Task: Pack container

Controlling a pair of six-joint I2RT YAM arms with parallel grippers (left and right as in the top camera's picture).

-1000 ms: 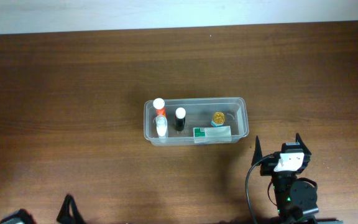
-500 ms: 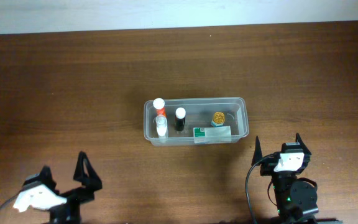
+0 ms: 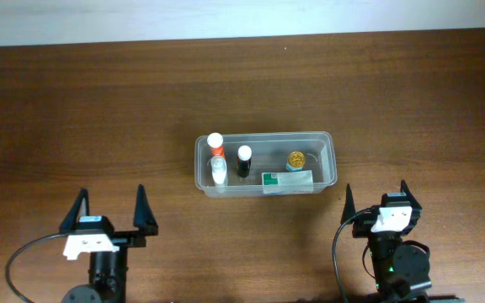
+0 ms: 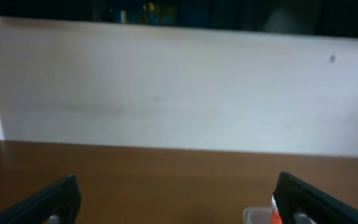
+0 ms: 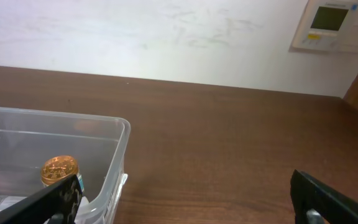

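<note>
The container [image 3: 263,135], a clear plastic tub, sits mid-table. Inside it stand an orange-labelled bottle with a white cap [image 3: 216,143], a black bottle [image 3: 244,160], a gold-lidded jar [image 3: 296,158] and a green-and-white box [image 3: 288,179]. My left gripper [image 3: 110,202] is open near the front edge, left of the tub and apart from it. My right gripper [image 3: 377,195] is open just in front of the tub's right end, holding nothing. In the right wrist view the container [image 5: 114,124] and gold-lidded jar [image 5: 59,169] lie at the left. In the left wrist view the container [image 4: 257,216] shows only a corner.
The brown wooden table [image 3: 74,101] ends at a white wall [image 3: 226,17] at the back. A wall control panel [image 5: 331,25] shows in the right wrist view. Black cables [image 3: 339,252] trail beside the right arm's base.
The left arm has come into view from the lower left corner and swung right, its open gripper now pointing straight toward the far side. The right arm and the tub have not moved.
</note>
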